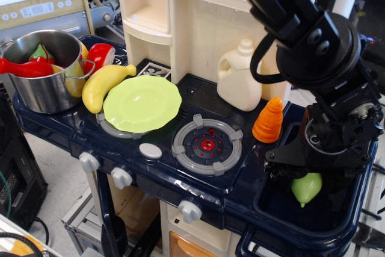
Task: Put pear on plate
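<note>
Down in the dark sink basin point(283, 206) at the right, the pear point(306, 188) is lying with its point turned downward, partly covered by the claw point(313, 176) that is hanging right over it. Whether the claw is gripping the pear or standing open cannot be told. Just up and left of the claw, the carrot point(269, 121) is standing upright. Well away to its left, the plate point(142, 103) is sitting on a burner, beside the banana point(102, 85).
</note>
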